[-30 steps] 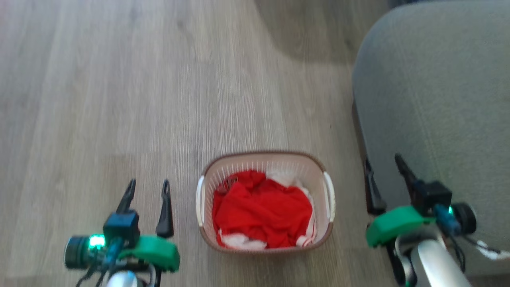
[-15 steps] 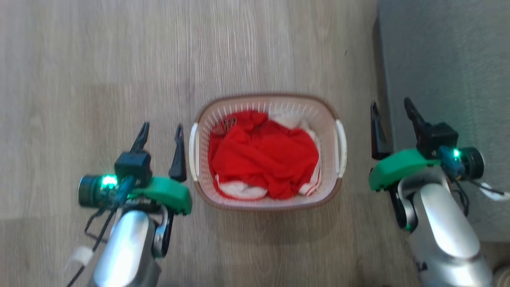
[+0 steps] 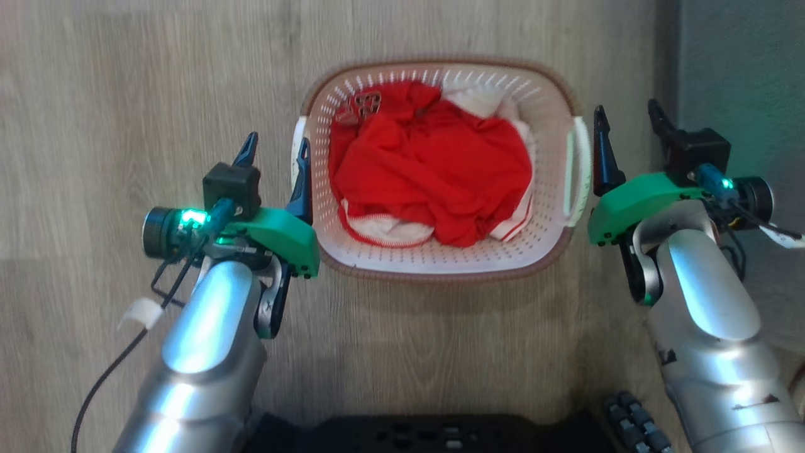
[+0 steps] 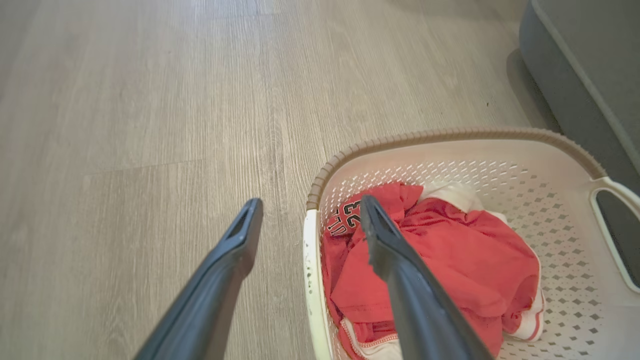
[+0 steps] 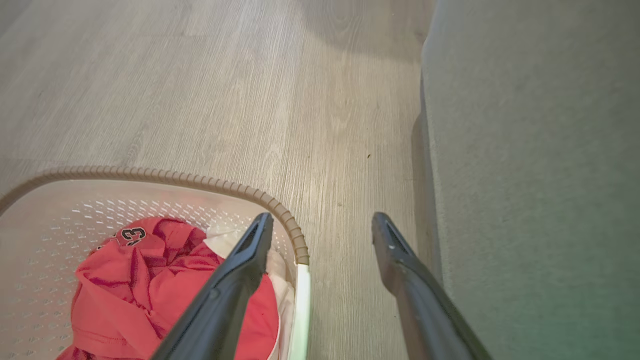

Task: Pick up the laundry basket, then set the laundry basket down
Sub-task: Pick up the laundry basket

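The laundry basket (image 3: 440, 257) stands on the wood floor, cream-white with perforated walls, a brown rim and white side handles. A red garment (image 3: 434, 170) and some white cloth lie in it. My left gripper (image 3: 278, 143) is open at the basket's left handle (image 3: 295, 151). In the left wrist view the left gripper (image 4: 310, 202) straddles that handle (image 4: 311, 280), one finger over the clothes, one over the floor. My right gripper (image 3: 626, 108) is open beside the right handle (image 3: 575, 163). In the right wrist view the right gripper (image 5: 322, 217) has the handle (image 5: 301, 310) between its fingers. Neither grips anything.
A grey upholstered sofa (image 3: 742, 63) stands close on the right, just beyond the right gripper's outer finger (image 5: 400, 260). My dark base (image 3: 415, 434) shows at the bottom edge. Wood floor (image 4: 125, 100) stretches to the left and ahead of the basket.
The whole head picture has shifted, so the camera has moved. Relative to the basket, both open grippers have come in closer to its side handles.
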Motion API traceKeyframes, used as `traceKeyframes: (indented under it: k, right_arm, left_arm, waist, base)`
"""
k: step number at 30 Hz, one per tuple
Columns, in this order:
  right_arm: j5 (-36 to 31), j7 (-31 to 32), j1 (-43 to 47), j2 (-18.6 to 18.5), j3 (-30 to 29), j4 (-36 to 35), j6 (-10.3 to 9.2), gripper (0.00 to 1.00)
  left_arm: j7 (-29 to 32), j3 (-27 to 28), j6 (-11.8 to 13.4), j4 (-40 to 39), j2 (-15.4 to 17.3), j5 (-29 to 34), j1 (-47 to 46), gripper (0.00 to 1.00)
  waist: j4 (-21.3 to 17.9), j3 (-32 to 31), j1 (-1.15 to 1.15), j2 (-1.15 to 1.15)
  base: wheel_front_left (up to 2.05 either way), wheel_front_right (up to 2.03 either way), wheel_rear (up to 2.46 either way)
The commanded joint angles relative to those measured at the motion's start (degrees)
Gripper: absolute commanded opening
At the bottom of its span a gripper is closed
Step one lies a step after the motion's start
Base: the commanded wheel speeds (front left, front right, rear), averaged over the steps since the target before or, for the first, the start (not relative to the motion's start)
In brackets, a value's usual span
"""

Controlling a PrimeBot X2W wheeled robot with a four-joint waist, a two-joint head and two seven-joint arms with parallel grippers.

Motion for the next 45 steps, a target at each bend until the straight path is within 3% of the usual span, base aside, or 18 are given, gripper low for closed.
traceKeyframes:
  k: [1,7,23,38,40,41,42,43,44,45]
  right_arm:
    - [0.2,-0.7,0.6,0.1,1.2,-0.2,-0.09,1.0]
    - [0.4,-0.7,-0.2,0.1,1.7,1.6,-0.09,1.0]
    - [2.2,-0.7,-2.6,0.1,3.7,4.7,-0.09,1.0]
    - [4.1,-0.7,-6.2,0.1,4.7,10.2,-0.09,1.0]
    - [3.9,-0.7,-6.3,0.1,4.4,10.4,-0.09,0.82]
    - [3.9,-0.7,-6.4,0.1,4.3,10.6,-0.09,0.67]
    - [3.7,-0.7,-6.5,0.1,4.0,10.9,-0.09,0.42]
    - [3.7,-0.7,-6.6,0.1,3.9,11.2,-0.09,0.33]
    - [3.7,-0.7,-6.6,0.1,3.9,11.4,-0.09,0.17]
    - [3.7,-0.7,-6.7,0.1,3.9,11.6,-0.09,0.0]
  left_arm:
    - [-0.4,0.4,0.1,0.8,0.7,-1.2,-0.4,1.0]
    - [-0.4,-2.7,-0.8,6.8,0.7,-5.0,-4.0,1.0]
    - [-0.4,-10.0,-1.6,17.6,0.7,-7.9,-12.6,1.0]
    - [-0.4,-17.9,0.0,23.4,0.7,-13.2,-18.8,1.0]
    - [-0.4,-18.5,0.2,23.4,0.7,-13.7,-19.2,1.0]
    - [-0.4,-18.8,0.3,23.4,0.7,-13.9,-19.3,1.0]
    - [-0.4,-19.2,0.4,23.4,0.7,-14.3,-19.5,0.73]
    - [-0.4,-19.5,0.5,23.5,0.7,-14.5,-19.6,0.42]
    - [-0.4,-19.7,0.5,23.6,0.7,-14.8,-19.7,0.25]
    - [-0.4,-20.0,0.5,23.8,0.7,-15.0,-19.7,0.0]
  waist:
    - [1.1,3.5,-0.02,0.0]
    - [1.8,6.7,-0.02,0.0]
    - [2.2,13.1,-0.02,0.0]
    - [2.1,16.6,-0.02,0.0]
    - [2.1,16.9,-0.02,0.0]
    - [2.2,17.0,-0.02,0.0]
    - [2.3,17.1,-0.02,0.0]
    - [2.3,17.1,-0.02,0.0]
    - [2.3,17.1,-0.02,0.0]
    - [2.3,17.0,-0.02,0.0]
  base:
    - [0.0,0.0,0.0]
    - [0.0,0.0,0.0]
    - [0.0,0.0,0.0]
    - [0.0,0.0,0.0]
    - [0.0,0.0,0.0]
    - [0.0,0.0,0.0]
    - [0.0,0.0,0.0]
    - [0.0,0.0,0.0]
    - [0.0,0.0,0.0]
    - [0.0,0.0,0.0]
